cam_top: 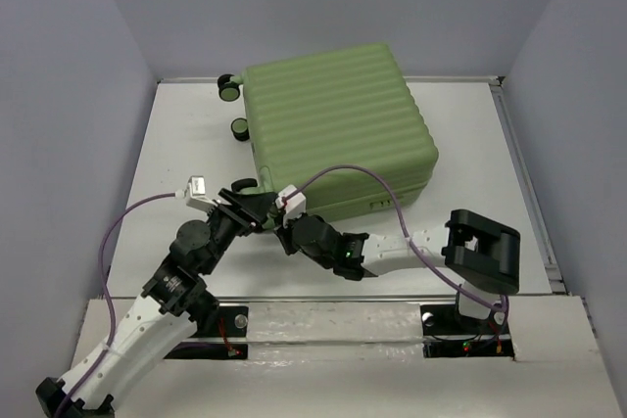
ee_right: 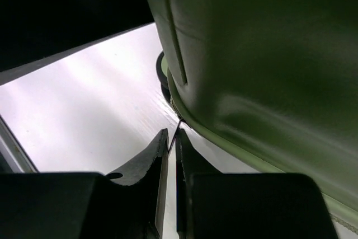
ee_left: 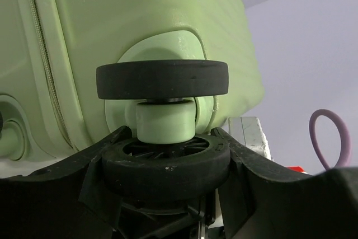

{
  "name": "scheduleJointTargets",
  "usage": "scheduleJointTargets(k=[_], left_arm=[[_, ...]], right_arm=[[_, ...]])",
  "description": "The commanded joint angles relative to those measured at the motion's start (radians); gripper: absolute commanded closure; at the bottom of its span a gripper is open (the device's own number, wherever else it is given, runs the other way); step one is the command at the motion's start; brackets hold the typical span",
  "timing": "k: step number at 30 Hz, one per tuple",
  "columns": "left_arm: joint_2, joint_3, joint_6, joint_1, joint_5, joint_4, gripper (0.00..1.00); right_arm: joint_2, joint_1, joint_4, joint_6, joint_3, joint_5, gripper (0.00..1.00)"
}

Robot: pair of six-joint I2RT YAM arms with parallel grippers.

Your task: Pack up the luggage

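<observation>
Left end effector [ee_left: 166, 146] clamps the black wheel [ee_left: 166, 166] at 7 o'clock of the light-green ribbed hard-shell suitcase [cam_top: 338, 124], likely steadying it. Right end effector [ee_right: 172, 138], pinched closed, sits at the seam.

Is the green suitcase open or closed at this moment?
Closed. The luggage lies flat, both shells together; only the ribbed outside shows, no lining. Whether the zipper is fully drawn: cannot tell.

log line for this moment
luggage closed, lying flat | left gripper clamped on wheel | right gripper shut at luggage edge
</observation>
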Motion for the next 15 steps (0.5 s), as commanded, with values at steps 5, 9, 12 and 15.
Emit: scheduleJointTargets(k=[5, 9, 12, 15], left_arm=[[-0.069, 0.084, -0.002, -0.035, 0.120, -0.070, 0.94], [-0.026, 0.070, 0.025, -0.035, 0.129, -0.048, 0.94], [-0.019, 0.070, 0.047, -0.035, 0.116, -0.045, 0.94], [-0.007, 0.066, 0.064, -0.035, 0.114, -0.021, 0.94]], right_arm=[[0.125, 0.073, 0.629, 0.117, -0.040, -0.131, 0.93], [-0.003, 0.073, 0.545, 0.159, -0.164, -0.129, 0.38], [-0.211, 0.073, 0.182, 0.255, -0.241, -0.015, 0.23], [-0.421, 0.052, -0.149, 0.385, -0.333, 0.111, 0.18]])
